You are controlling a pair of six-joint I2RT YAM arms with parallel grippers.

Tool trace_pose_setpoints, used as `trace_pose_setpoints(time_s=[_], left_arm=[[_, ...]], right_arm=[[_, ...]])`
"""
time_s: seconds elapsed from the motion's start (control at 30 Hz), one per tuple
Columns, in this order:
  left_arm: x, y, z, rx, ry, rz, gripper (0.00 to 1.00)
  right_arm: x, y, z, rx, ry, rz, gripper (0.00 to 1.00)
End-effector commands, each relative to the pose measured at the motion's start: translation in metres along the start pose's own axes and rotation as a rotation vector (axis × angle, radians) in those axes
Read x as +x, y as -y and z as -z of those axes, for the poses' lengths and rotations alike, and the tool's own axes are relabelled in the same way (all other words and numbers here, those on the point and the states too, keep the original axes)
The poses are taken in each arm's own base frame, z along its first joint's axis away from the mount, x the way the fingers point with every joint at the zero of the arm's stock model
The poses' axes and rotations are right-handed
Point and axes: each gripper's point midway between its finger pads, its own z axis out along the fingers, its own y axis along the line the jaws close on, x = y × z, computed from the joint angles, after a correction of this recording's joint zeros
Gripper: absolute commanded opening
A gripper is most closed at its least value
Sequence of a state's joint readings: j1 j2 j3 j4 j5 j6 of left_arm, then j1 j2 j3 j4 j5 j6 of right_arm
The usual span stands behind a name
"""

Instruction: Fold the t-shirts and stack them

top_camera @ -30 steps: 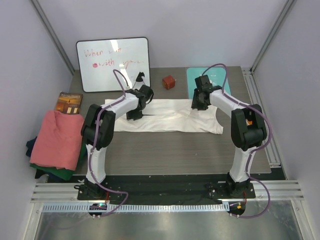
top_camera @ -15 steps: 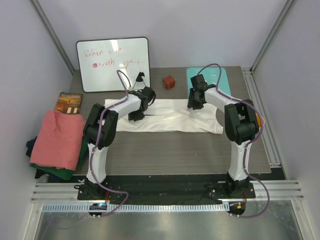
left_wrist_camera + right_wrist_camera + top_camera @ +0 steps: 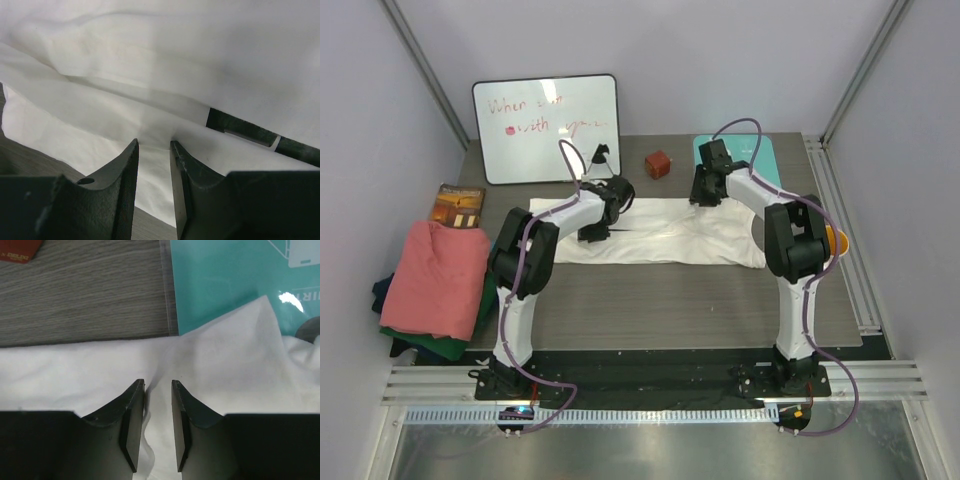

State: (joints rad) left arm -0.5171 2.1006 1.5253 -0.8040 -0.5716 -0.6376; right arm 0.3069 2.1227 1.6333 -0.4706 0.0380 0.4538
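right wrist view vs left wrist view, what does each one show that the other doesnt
Only the right wrist view shows the teal mat, with a peak of the white t-shirt lying over its edge, and a red object's corner at top left. Only the left wrist view shows a dark strip across the cloth. Both show the white shirt, grey wood table, and a tool, right and left, with cloth showing in the narrow gap between its jaws.

Grey wood-grain table (image 3: 670, 300), white t-shirt (image 3: 660, 240), teal mat (image 3: 765, 160), whiteboard (image 3: 546, 128), red block (image 3: 658, 164), shirt pile (image 3: 430, 285)
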Motion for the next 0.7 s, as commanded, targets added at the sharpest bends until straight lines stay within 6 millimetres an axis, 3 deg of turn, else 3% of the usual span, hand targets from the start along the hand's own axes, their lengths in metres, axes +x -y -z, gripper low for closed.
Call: trace_pose_setpoints(time_s=[0.0, 0.2, 0.3, 0.43, 0.6, 0.63, 0.67], left_arm=[[0.034, 0.008, -0.028, 0.002, -0.086, -0.024, 0.33], [0.037, 0.005, -0.028, -0.003, -0.086, -0.024, 0.36], [0.037, 0.001, -0.026, -0.012, -0.078, -0.021, 0.43], [0.030, -0.004, -0.023, -0.028, -0.049, -0.017, 0.55], [0.006, -0.015, -0.001, -0.034, 0.021, 0.022, 0.61], [-0.003, -0.018, 0.011, -0.013, 0.043, 0.038, 0.61], [-0.006, -0.018, 0.016, 0.000, 0.053, 0.046, 0.60]], right_arm=[[-0.026, -0.024, -0.002, -0.064, 0.061, -0.030, 0.34], [-0.045, -0.045, -0.006, -0.133, 0.078, -0.074, 0.32], [-0.066, -0.056, 0.005, -0.161, 0.125, -0.074, 0.32], [-0.093, -0.068, 0.036, -0.199, 0.186, -0.046, 0.32], [-0.083, -0.059, 0.077, -0.190, 0.193, -0.004, 0.32], [-0.065, -0.048, 0.074, -0.167, 0.161, 0.011, 0.32], [-0.069, -0.045, 0.095, -0.160, 0.199, 0.018, 0.32]])
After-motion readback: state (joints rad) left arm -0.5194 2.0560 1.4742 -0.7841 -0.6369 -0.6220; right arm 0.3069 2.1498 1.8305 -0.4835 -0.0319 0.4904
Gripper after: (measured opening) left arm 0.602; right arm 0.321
